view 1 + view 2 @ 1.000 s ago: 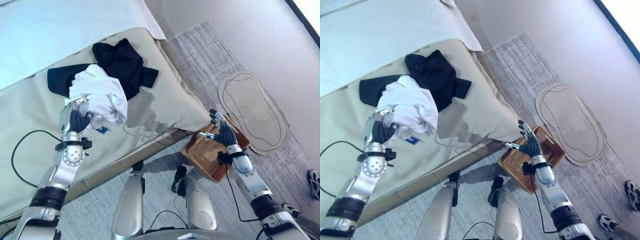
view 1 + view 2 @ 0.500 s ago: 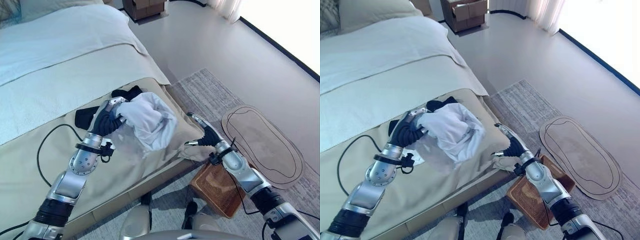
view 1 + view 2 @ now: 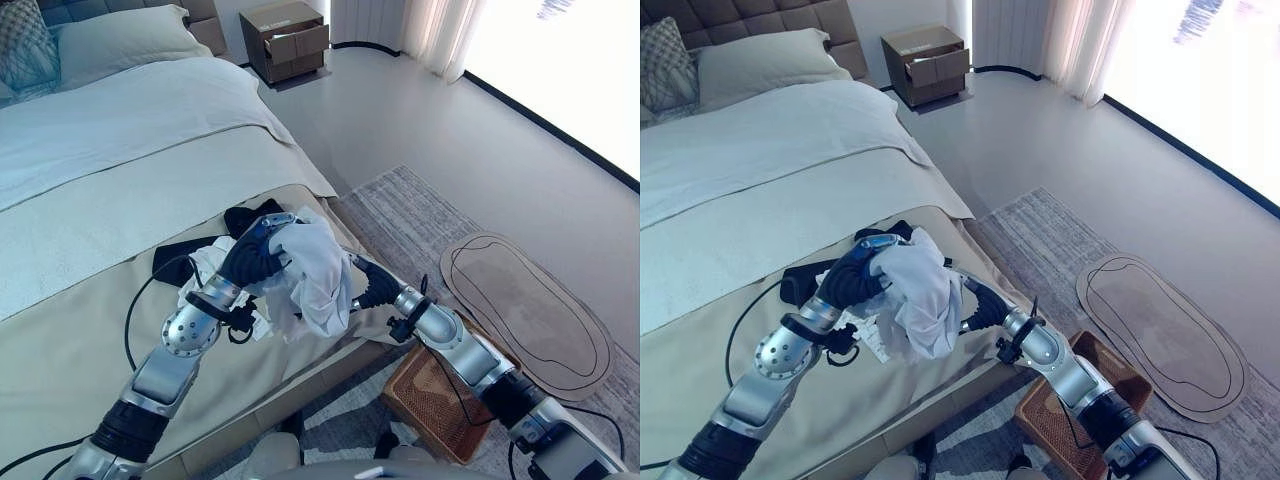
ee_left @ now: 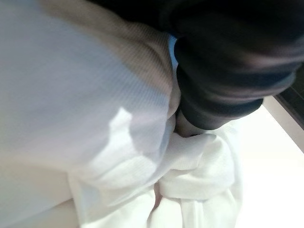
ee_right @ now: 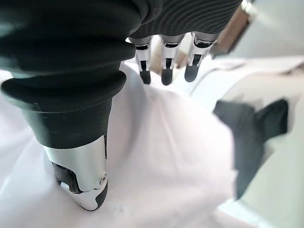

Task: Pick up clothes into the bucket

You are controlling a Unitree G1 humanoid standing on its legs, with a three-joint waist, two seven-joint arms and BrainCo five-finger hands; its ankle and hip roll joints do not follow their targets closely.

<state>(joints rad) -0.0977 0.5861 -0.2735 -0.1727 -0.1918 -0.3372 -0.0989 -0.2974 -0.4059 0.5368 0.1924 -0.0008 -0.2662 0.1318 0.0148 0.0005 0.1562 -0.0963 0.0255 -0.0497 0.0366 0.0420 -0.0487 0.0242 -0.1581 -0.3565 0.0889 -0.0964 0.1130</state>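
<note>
White garment (image 3: 312, 262): bunched, lifted over the bed's (image 3: 120, 180) near right corner.
Left hand (image 3: 252, 258): fingers curled, clamped on the white cloth.
Right hand (image 3: 372, 287): fingers straight, tips against the cloth's right side.
Black garment (image 3: 250, 215): on the bed, just beyond.
Basket (image 3: 440, 405): floor, near right, below the bed corner.

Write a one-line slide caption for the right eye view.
Left hand lifts white garment off bed; right hand reaches it.
</note>
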